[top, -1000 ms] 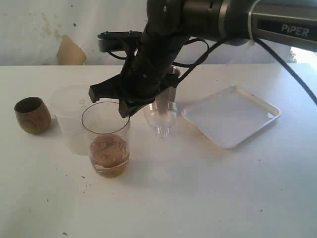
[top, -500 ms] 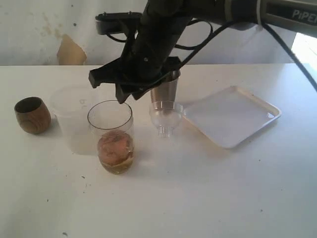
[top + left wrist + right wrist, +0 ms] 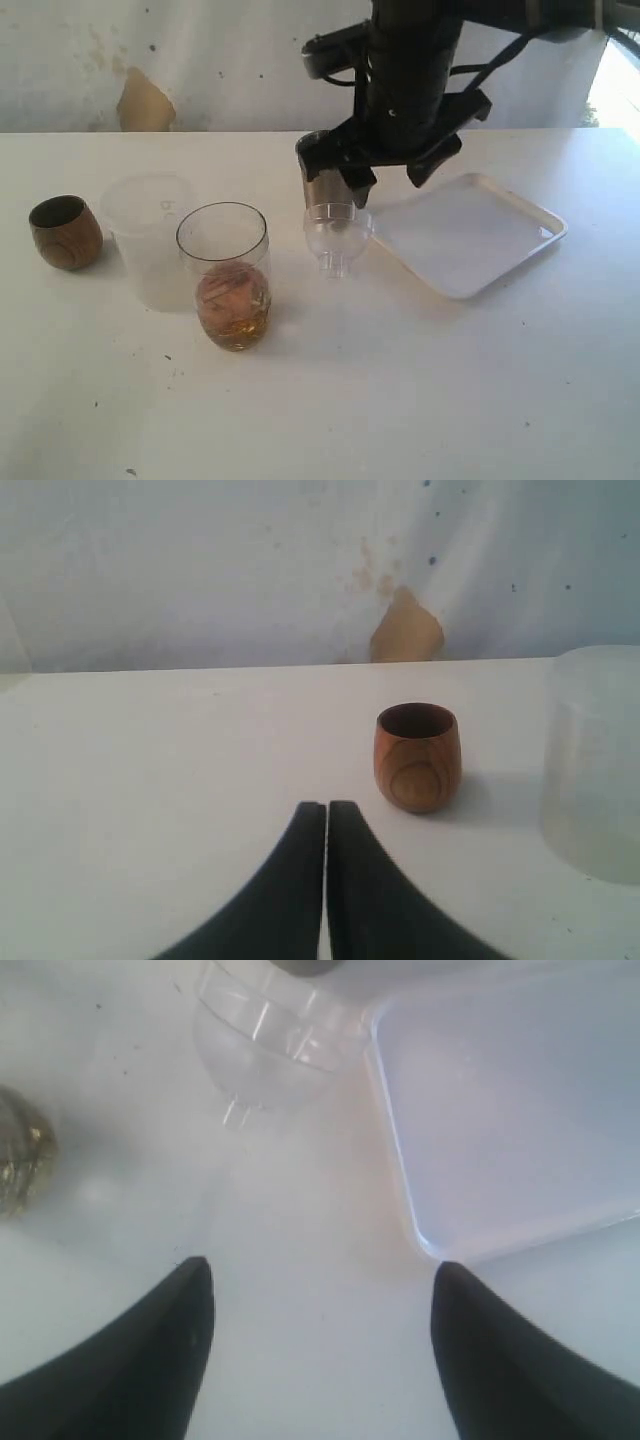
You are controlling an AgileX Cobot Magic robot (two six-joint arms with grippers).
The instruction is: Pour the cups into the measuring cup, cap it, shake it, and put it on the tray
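Right jaws hang wide open and empty, just beside the tray (image 3: 470,240); left jaws are shut on nothing. The measuring cup (image 3: 225,275) stands well apart from the tray, with brown drink inside and no cap on. Capping, shaking and moving it look left to do.

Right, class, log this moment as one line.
right jaws open, empty | left jaws shut | measuring cup upright, part-filled, uncapped | clear cap beside empty tray

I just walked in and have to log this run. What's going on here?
The measuring cup stands uncapped on the table with some brownish liquid in it. The right tool hangs open and empty above the table, near the clear domed lid and a corner of the tray. The left tool is shut and empty, facing the wooden cup.
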